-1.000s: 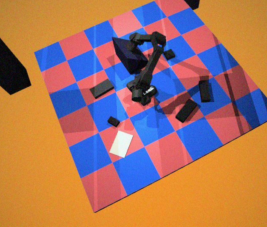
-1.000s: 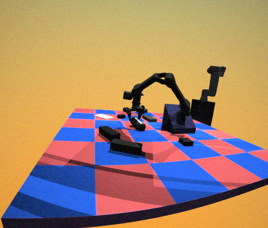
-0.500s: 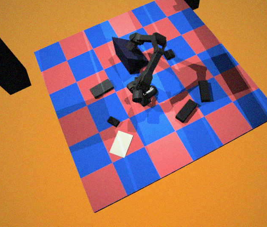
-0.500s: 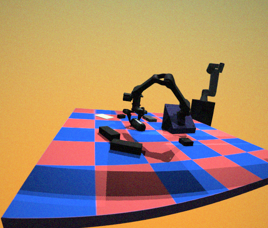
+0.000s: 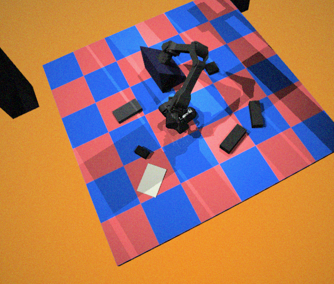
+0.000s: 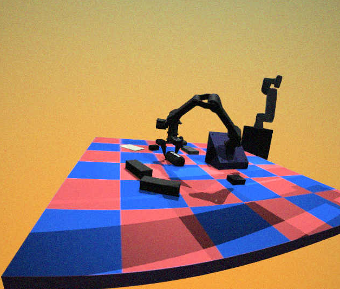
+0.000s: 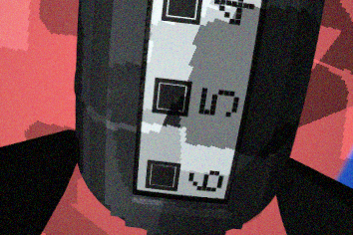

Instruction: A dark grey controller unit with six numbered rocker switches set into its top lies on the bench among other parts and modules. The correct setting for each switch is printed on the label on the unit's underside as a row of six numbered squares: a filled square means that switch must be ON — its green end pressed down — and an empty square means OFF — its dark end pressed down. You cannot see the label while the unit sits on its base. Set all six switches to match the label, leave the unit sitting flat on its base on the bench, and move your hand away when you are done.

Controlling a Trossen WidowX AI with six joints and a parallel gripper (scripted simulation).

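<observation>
The dark grey controller unit (image 5: 193,113) (image 6: 179,161) (image 7: 284,52) lies with its pale printed label (image 5: 186,113) (image 7: 219,62) facing up, so its switches are hidden beneath. In the wrist view the label shows the numbers 4, 5 and 6, each beside a square that looks dark inside a thin light outline. The squares for 1 to 3 are out of that view and too small to read elsewhere. My gripper (image 6: 171,153) (image 7: 178,157) is closed on the unit, pointing down, with its fingers on either side of the unit near the 6 end. In the top view the hand hides the fingertips.
Two dark blocks (image 5: 233,138) (image 5: 256,114) lie on one side. A grey slab (image 5: 127,110), a small black block (image 5: 142,151) and a pale plate (image 5: 152,180) lie on the other. A wedge-shaped block (image 5: 162,72) (image 6: 215,150) and a small dark block (image 5: 211,67) (image 6: 235,179) are near the arm's base.
</observation>
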